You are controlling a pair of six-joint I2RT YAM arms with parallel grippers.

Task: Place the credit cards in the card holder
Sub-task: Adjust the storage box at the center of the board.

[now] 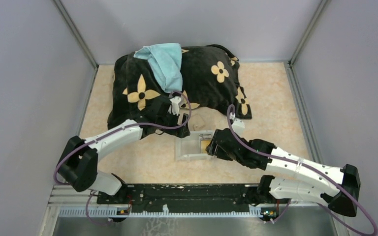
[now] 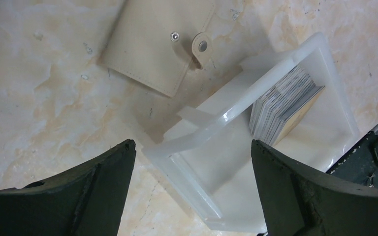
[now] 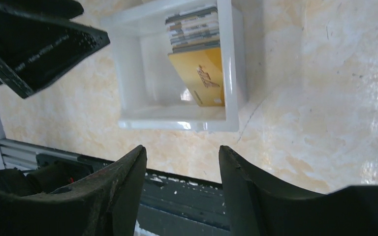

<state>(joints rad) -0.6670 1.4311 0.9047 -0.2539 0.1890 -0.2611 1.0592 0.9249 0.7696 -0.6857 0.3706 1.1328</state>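
The credit cards (image 2: 280, 103) stand on edge as a stack inside a white plastic tray (image 2: 275, 64). In the right wrist view a gold card (image 3: 202, 78) leans at the front of that stack, with darker cards (image 3: 192, 27) behind it. The tan card holder (image 2: 152, 44) lies closed on the table just beyond the tray, its snap tab unfastened. My left gripper (image 2: 192, 145) hovers open over the tray's far left corner, holding nothing. My right gripper (image 3: 182, 147) is open and empty, above the table beside the tray (image 3: 231, 73), short of the cards.
A black pillow with yellow flowers (image 1: 177, 83) and a teal cloth (image 1: 165, 61) on it fills the back of the table. The black base rail (image 3: 187, 196) runs along the near edge. Grey walls enclose the left, right and back sides.
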